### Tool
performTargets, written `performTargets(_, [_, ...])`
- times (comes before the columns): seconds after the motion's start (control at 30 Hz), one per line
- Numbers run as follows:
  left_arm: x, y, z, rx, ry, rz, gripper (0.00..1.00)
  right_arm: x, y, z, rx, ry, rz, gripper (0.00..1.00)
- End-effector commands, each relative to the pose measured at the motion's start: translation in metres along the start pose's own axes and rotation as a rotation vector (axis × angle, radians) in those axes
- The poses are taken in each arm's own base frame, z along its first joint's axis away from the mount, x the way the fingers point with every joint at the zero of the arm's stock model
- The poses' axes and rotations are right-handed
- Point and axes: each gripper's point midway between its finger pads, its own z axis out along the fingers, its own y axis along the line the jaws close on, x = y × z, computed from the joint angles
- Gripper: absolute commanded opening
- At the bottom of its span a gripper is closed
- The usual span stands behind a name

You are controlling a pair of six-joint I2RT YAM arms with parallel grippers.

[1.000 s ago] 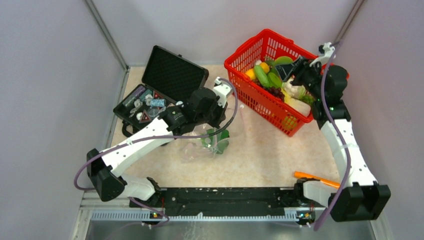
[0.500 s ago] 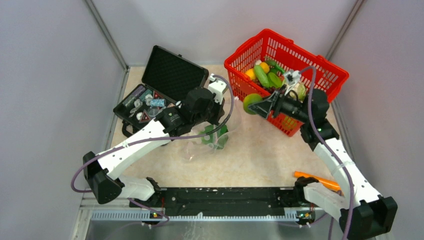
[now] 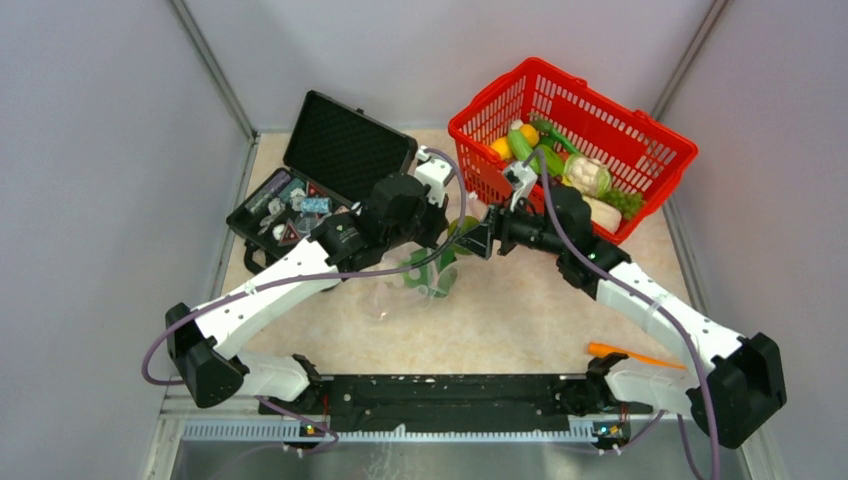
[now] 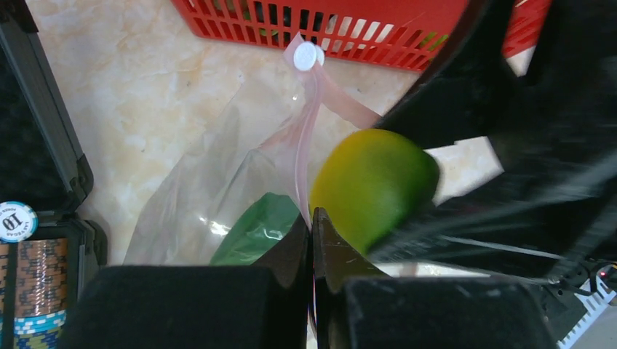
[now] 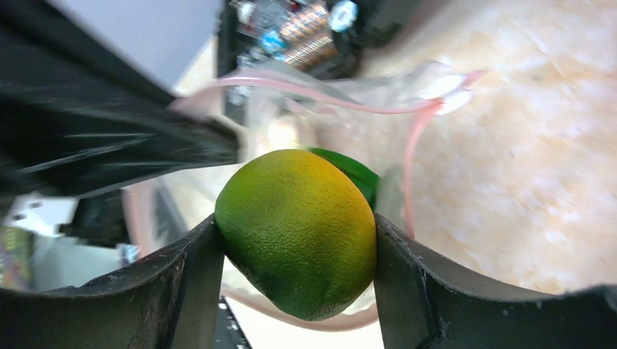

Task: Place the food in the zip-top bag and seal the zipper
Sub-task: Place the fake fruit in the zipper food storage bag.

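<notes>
My left gripper is shut on the pink zipper of the clear zip-top bag, pinching the strip between its tips and holding the mouth up. A green food piece lies inside the bag. My right gripper is shut on a yellow-green citrus, held between both fingers right at the bag's open mouth, whose pink strip loops around it. The citrus also shows in the left wrist view, beside the left fingertips.
The red mesh basket at the back right holds several more food pieces. The open black case with small trinkets stands at the back left. An orange object lies near the right arm's base.
My right arm has swung left from over the basket to the bag's mouth, carrying the citrus. My left gripper has kept its hold on the bag's strip.
</notes>
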Motion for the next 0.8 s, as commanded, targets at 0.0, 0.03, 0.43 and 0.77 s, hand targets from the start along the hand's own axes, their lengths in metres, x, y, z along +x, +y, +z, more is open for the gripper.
performTargets(0.0, [-0.034, -0.016, -0.021, 0.077, -0.111, -0.024, 0.00, -0.012, -0.028, 0.014, 0.190, -0.011, -0.068, 0.34])
performTargets(0.03, [-0.035, -0.017, -0.023, 0.082, -0.112, -0.022, 0.00, -0.011, -0.031, 0.016, 0.214, -0.007, -0.078, 0.35])
performTargets(0.43, [-0.040, -0.025, -0.032, 0.118, -0.090, -0.027, 0.00, -0.031, -0.019, 0.046, 0.238, -0.116, -0.103, 0.54])
performTargets(0.77, [-0.052, -0.007, -0.044, 0.022, -0.152, -0.064, 0.00, -0.045, -0.005, 0.049, 0.222, -0.181, -0.088, 0.81])
